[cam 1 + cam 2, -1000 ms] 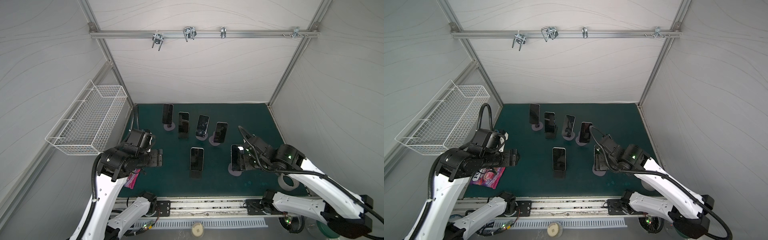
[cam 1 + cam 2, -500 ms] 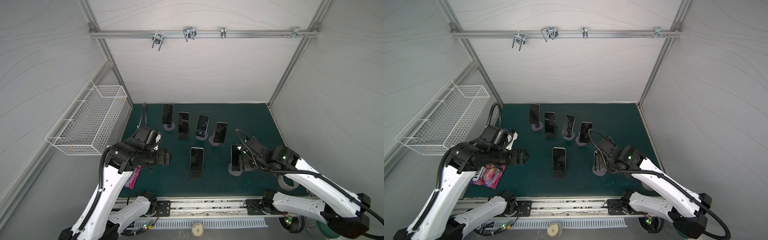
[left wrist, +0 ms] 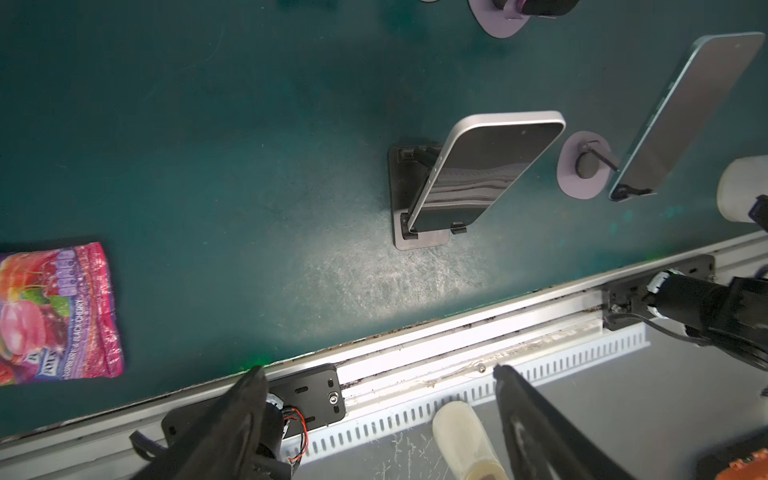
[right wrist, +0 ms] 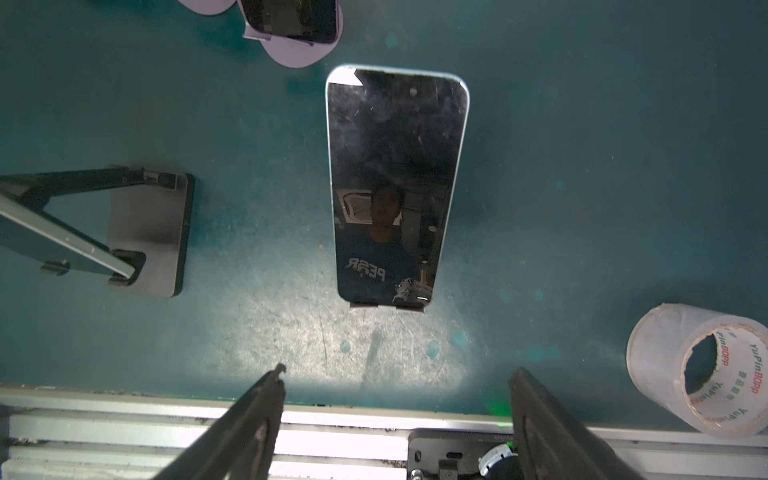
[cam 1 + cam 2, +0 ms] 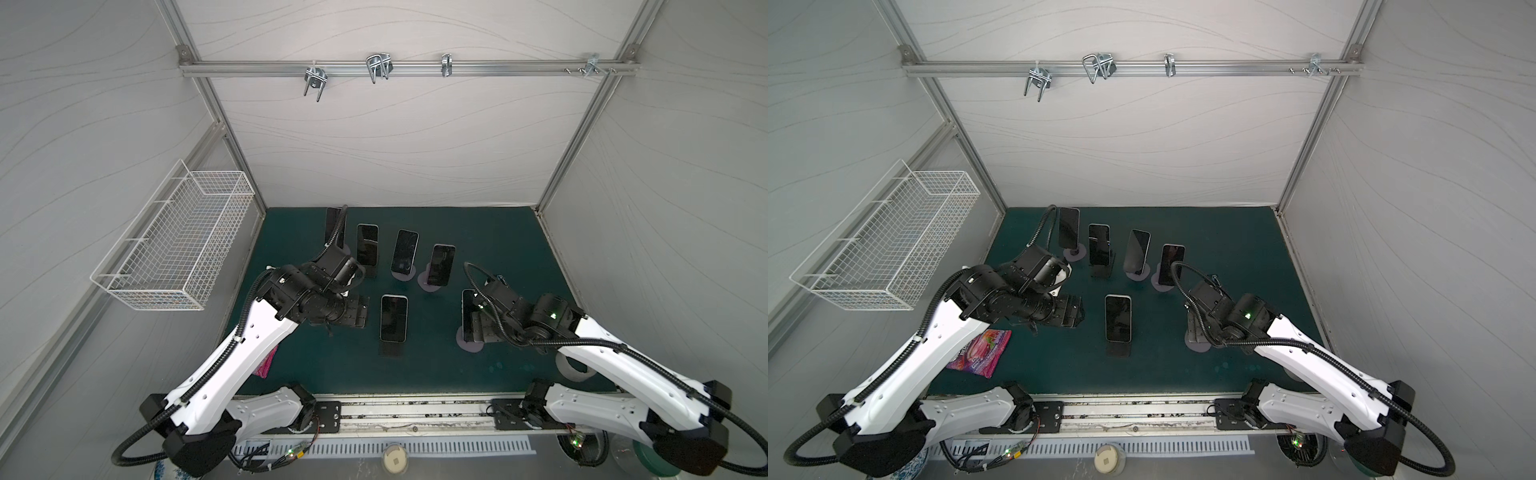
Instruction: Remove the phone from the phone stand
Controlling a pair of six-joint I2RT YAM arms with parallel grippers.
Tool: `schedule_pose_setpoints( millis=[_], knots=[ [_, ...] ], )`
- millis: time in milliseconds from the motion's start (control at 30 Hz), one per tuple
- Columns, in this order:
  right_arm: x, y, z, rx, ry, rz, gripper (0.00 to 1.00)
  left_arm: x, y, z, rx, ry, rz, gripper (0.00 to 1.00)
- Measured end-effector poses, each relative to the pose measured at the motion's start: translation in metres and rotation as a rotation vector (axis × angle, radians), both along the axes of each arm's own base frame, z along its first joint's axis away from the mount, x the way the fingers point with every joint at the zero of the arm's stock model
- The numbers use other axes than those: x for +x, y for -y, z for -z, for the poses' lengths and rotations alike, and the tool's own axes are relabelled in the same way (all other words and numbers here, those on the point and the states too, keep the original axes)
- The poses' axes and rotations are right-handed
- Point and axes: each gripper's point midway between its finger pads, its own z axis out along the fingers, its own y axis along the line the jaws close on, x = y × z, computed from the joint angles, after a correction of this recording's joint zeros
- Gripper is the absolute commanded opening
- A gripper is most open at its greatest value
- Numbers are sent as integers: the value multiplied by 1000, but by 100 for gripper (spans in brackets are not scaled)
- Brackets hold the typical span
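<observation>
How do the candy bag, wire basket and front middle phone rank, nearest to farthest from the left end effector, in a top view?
1. front middle phone, just right of the left end effector
2. candy bag, at the front left
3. wire basket, on the left wall

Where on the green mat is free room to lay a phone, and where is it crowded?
The widest bare patch of the mat is at the back right, between the back row of phones and the right wall. Another lies in front, between the candy bag and the middle phone. It is crowded at the back left, among the close-set stands.
</observation>
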Motion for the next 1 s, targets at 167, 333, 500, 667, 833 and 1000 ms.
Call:
schedule_pose_setpoints(
  millis=[167, 333, 500, 667, 833, 1000],
  knots=[
    [12, 5, -1, 17, 11, 53, 87, 25, 3, -27, -4, 89, -93, 99],
    [22, 14, -5, 64, 11, 113, 86, 41, 3, -41, 6, 136, -167, 99],
    [26, 16, -10, 107, 18, 125, 90, 45, 24, -49, -115, 194, -93, 99],
    [25, 14, -10, 147, 6, 108, 92, 30, 35, -63, -339, 359, -4, 99],
    [23, 13, -4, 182, -36, 118, 92, 27, 38, -83, -480, 433, 21, 99],
    [22, 10, -3, 200, -50, 107, 91, 42, 69, -88, -531, 338, 90, 99]
  ],
)
